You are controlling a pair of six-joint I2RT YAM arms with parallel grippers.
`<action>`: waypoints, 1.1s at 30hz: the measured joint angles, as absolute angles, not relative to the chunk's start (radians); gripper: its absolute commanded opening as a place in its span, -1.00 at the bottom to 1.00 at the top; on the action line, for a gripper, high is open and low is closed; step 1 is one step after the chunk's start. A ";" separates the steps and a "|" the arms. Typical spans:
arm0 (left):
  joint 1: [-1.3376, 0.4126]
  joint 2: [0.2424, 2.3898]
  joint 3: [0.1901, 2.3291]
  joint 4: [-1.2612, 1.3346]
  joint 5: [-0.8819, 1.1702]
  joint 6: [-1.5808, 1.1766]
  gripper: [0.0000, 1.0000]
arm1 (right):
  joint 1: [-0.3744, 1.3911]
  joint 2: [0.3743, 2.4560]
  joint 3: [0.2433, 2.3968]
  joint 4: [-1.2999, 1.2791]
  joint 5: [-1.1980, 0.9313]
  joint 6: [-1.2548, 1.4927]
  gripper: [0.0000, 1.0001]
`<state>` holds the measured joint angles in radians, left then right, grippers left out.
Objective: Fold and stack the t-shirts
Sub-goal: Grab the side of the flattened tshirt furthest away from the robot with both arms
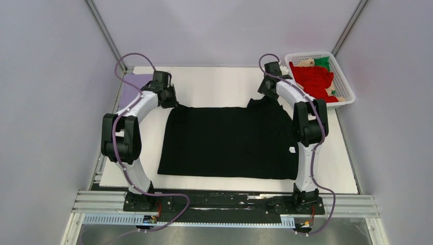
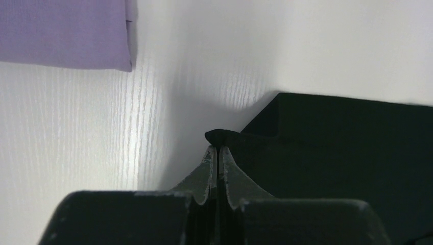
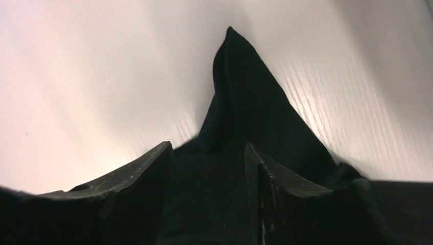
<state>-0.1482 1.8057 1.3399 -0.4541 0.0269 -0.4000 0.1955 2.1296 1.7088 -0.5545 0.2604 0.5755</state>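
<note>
A large black t-shirt (image 1: 227,140) lies spread flat on the white table. My left gripper (image 1: 171,102) is at its far left corner, shut on a small pinch of the black cloth (image 2: 332,143), seen at the fingertips in the left wrist view (image 2: 218,149). My right gripper (image 1: 265,94) is at the far right corner; its fingers stand apart with a peaked fold of black cloth (image 3: 245,102) between them (image 3: 207,148). A lavender shirt (image 1: 140,80) lies folded at the far left and also shows in the left wrist view (image 2: 61,30).
A white lattice basket (image 1: 347,87) stands at the far right corner with a red shirt (image 1: 314,79), a green one (image 1: 322,61) and a beige one (image 1: 306,63) inside. Grey walls close in on three sides. A metal rail runs along the near edge.
</note>
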 measured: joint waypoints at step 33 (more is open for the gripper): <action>-0.148 1.520 1.053 -0.320 0.055 -0.406 -1.00 | 0.211 1.706 1.314 -0.576 0.297 0.516 -1.00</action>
